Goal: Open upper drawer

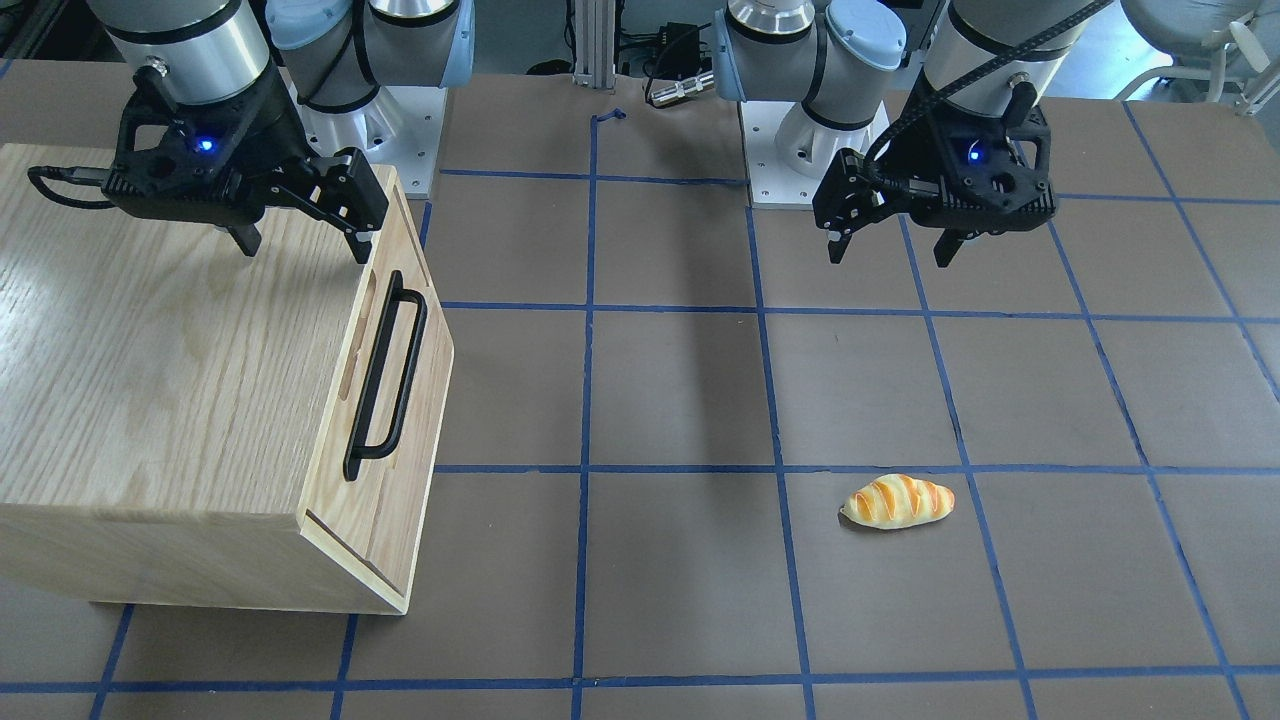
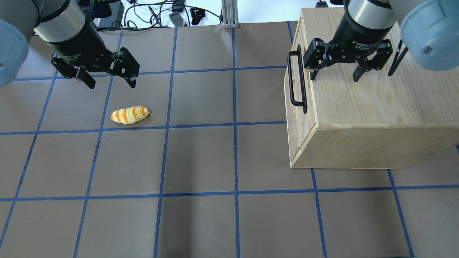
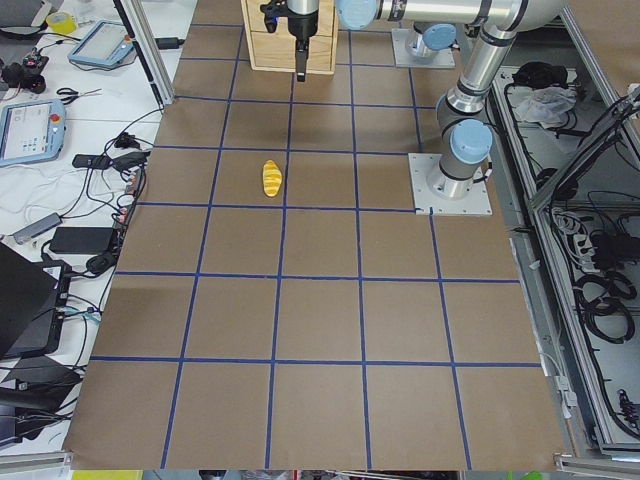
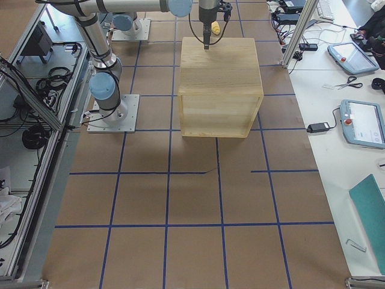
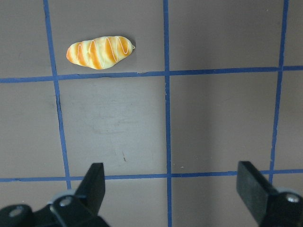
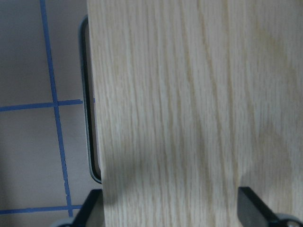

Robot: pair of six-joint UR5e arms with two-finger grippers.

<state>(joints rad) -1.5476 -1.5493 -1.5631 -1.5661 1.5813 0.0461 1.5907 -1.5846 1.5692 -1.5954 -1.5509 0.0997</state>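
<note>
The upper drawer's front panel [image 1: 412, 405] is light oak with a long black bar handle [image 1: 385, 375], and it sits flush in the wooden cabinet [image 1: 170, 360]. The handle also shows in the overhead view [image 2: 297, 80] and the right wrist view [image 6: 85, 104]. My right gripper [image 2: 334, 77] is open and empty and hovers over the cabinet top just behind the handle edge; it also shows in the front view [image 1: 303, 245]. My left gripper [image 2: 112, 85] is open and empty above the table, far from the cabinet.
A striped bread roll [image 2: 129, 115] lies on the brown table with blue tape lines [image 2: 235, 157], just in front of my left gripper; it also shows in the left wrist view [image 5: 99, 52]. The cabinet fills the table's right side.
</note>
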